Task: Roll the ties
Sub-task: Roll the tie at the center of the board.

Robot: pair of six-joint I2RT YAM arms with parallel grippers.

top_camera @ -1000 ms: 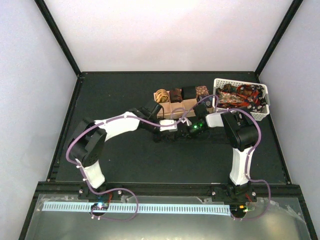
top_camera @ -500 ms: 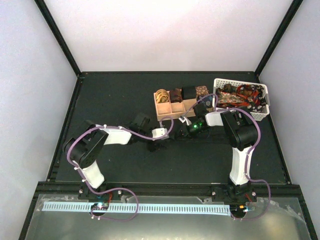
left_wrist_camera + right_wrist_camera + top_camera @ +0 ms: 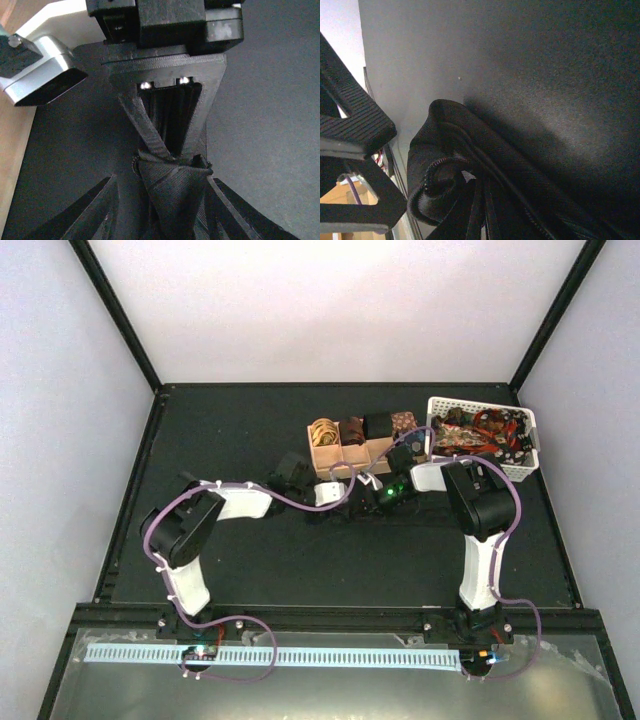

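Note:
A black tie (image 3: 175, 197) lies on the dark mat between my two grippers, one end coiled (image 3: 442, 185). My right gripper (image 3: 172, 152) is shut on the tie's upper edge; its own fingers show in the right wrist view. My left gripper (image 3: 167, 192) is open, its fingers (image 3: 357, 125) apart on either side of the tie. From above, the left gripper (image 3: 336, 502) and the right gripper (image 3: 370, 500) meet just in front of the tray. Rolled ties, gold (image 3: 323, 430), brown (image 3: 352, 428), black (image 3: 377, 424) and patterned (image 3: 404, 421), sit in the tray.
The tan wooden tray (image 3: 325, 468) stands just behind the grippers. The white perforated basket (image 3: 530, 455) at the back right holds several loose ties (image 3: 480, 428). Black frame posts rise at the mat's back corners.
The left arm drew back towards the left and front, then came forward again to the tie in front of the tray. The right arm has stayed put.

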